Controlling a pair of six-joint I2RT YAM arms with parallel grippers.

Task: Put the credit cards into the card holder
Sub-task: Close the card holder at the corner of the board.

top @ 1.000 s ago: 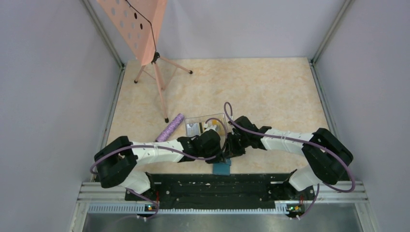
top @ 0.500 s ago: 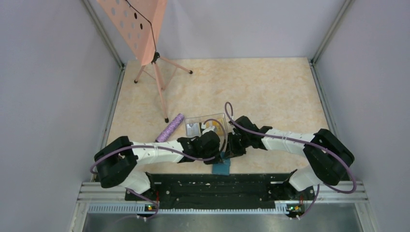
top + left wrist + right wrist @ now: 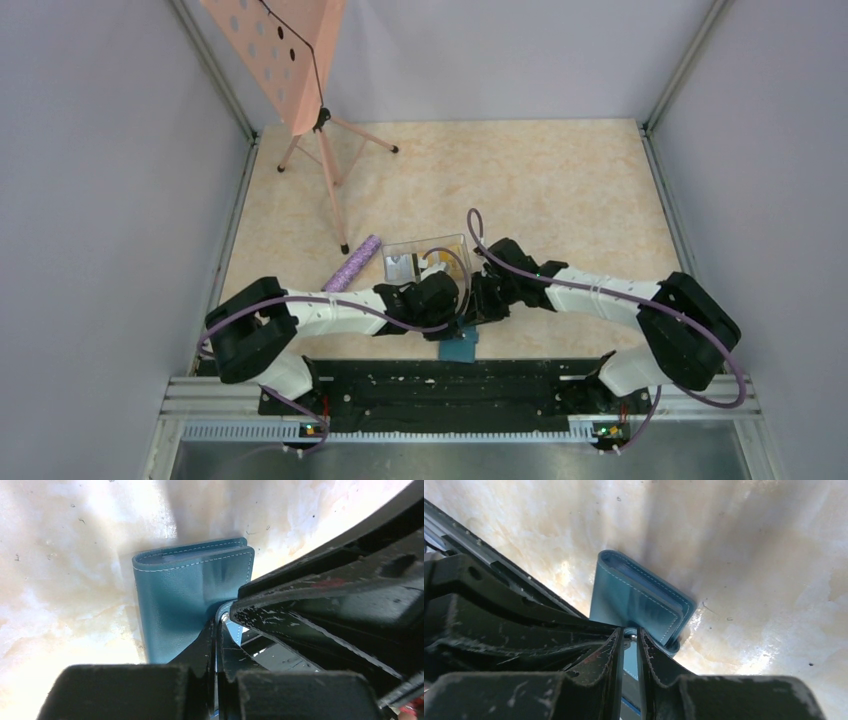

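Note:
The card holder (image 3: 458, 348), a teal wallet, lies folded at the table's near edge. It also shows in the left wrist view (image 3: 185, 595) and the right wrist view (image 3: 634, 597). Both grippers meet just above it. My left gripper (image 3: 454, 318) (image 3: 216, 622) is shut, with a thin sliver of the light blue snap tab (image 3: 235, 630) between its fingers. My right gripper (image 3: 473, 314) (image 3: 628, 632) is shut on the same tab, its jaws a narrow slit apart by the metal snap (image 3: 630, 636). The credit cards (image 3: 403, 265), silver and yellow, lie in a clear tray behind the grippers.
The clear tray (image 3: 425, 243) sits just behind the two wrists. A purple roll (image 3: 352, 263) lies to its left. A pink music stand (image 3: 322, 150) stands at the back left. The black base rail (image 3: 450, 385) borders the card holder's near side.
The left arm's shoulder and elbow have shifted a little to the right. The right arm's elbow has drifted slightly right. The card holder has stayed in place.

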